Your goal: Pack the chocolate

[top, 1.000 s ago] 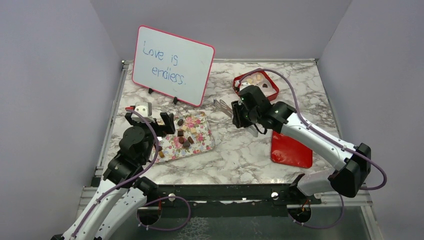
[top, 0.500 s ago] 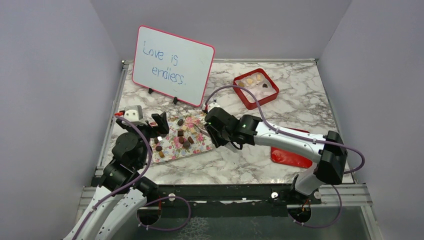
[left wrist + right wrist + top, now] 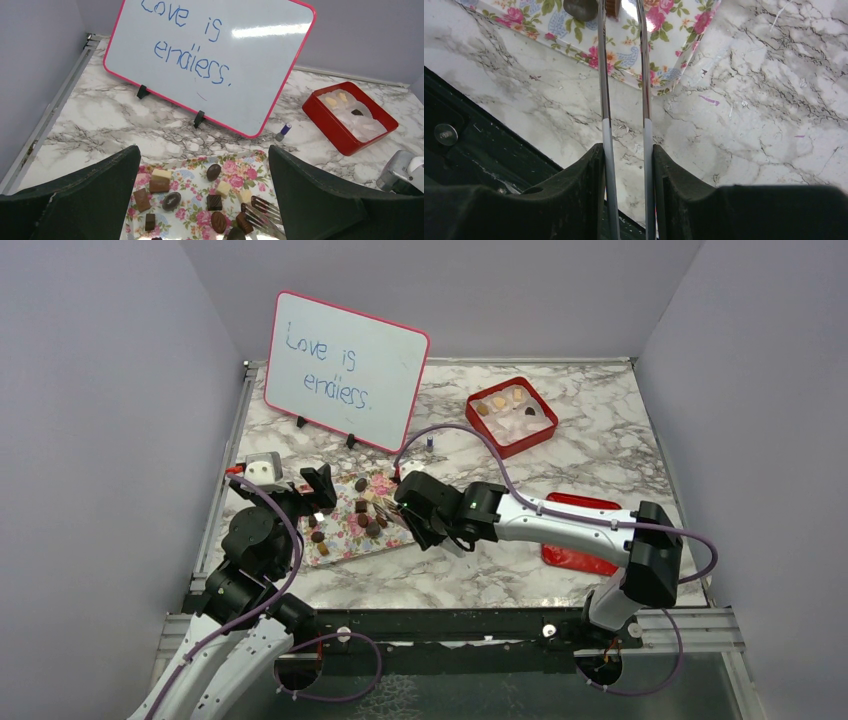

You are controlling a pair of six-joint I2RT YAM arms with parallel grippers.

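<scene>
Right wrist view first: right pincer about half closed, squeezing a pair of shiny metal tongs between its two black fingers. Holding nothing else. Tongs pointing out over the bench to the near corner of the flowery tray, both tips right by a dark chocolate at the very top edge of the picture. Cannot tell if the tips touch it or pinch it, because too much is cut off.

Left pincer wide open and empty, held high off the near left corner of the tray. Seen from there: most of the chocolates lying loose on the tray, dark, brown and pale, with the ends of the tongs down among them on the right side.

Farther out, at the back right of the bench: red box with white paper inside and a few chocolates in it already. Red lid flat on the bench by the right arm. White board with blue writing standing behind the tray.

Step in hand, most likely: picking one piece off the tray with the tongs. Next move: close the tips gently on just one piece, lift straight up, carry it across to the box, let go over a free spot. Needs a soft, steady squeeze, or the little piece may pop out.
</scene>
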